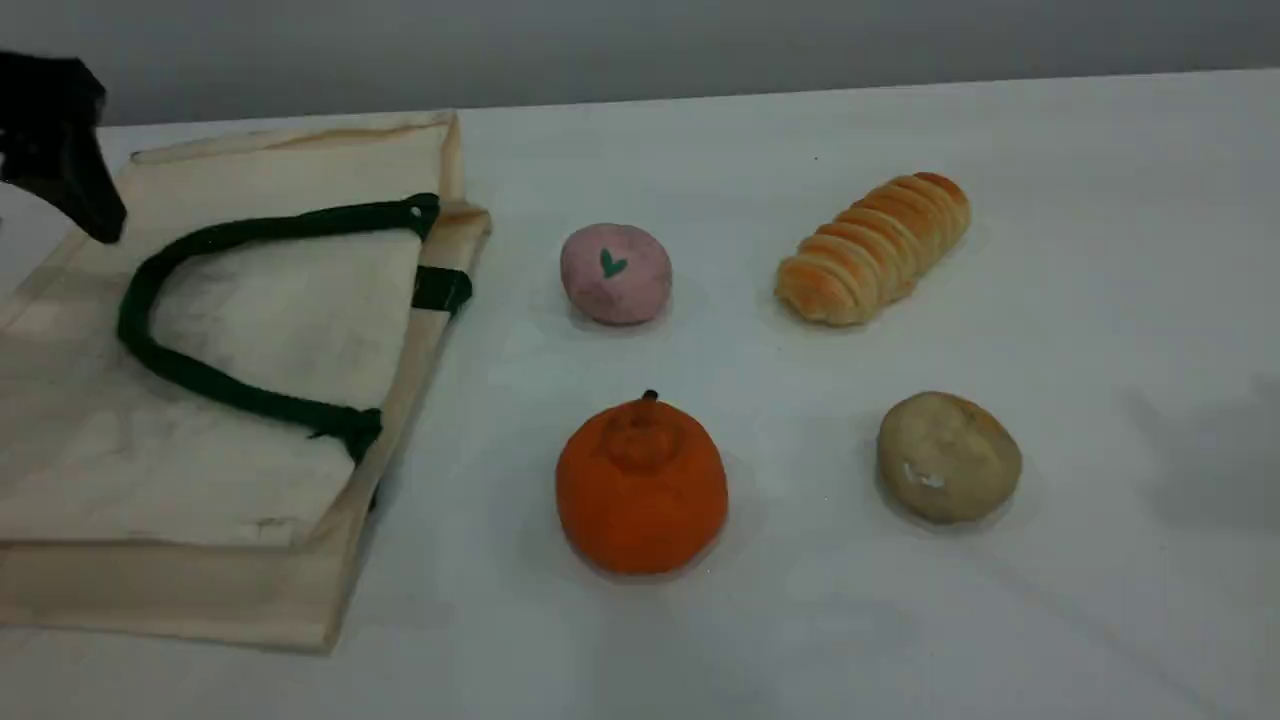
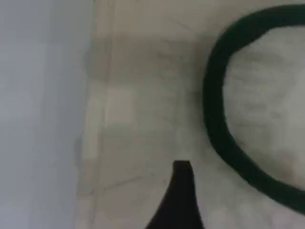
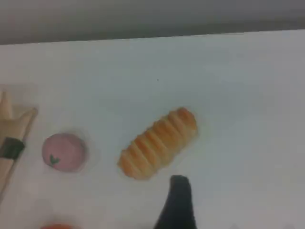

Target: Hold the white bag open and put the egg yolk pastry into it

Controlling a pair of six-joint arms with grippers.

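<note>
The white bag (image 1: 200, 470) lies flat at the table's left, its dark green rope handle (image 1: 150, 290) looped on top. My left gripper (image 1: 100, 220) hangs over the bag's far left corner. In the left wrist view its dark fingertip (image 2: 182, 167) is above the canvas (image 2: 143, 95), just left of the handle (image 2: 214, 119), with nothing in it. The egg yolk pastry (image 1: 948, 457), a pink ball with a green mark, sits toward the back, right of the bag. My right gripper (image 3: 179, 183) is outside the scene view. It hovers empty near the bread roll (image 3: 158, 143), and the pastry is at the left of its view.
A beige lump with a white fleck lies at the front right, and a ridged golden bread roll (image 1: 875, 248) toward the back. An orange fruit (image 1: 641, 485) stands at the front middle, in front of the pastry. The bag's mouth edge with green tabs (image 1: 440, 290) faces the foods.
</note>
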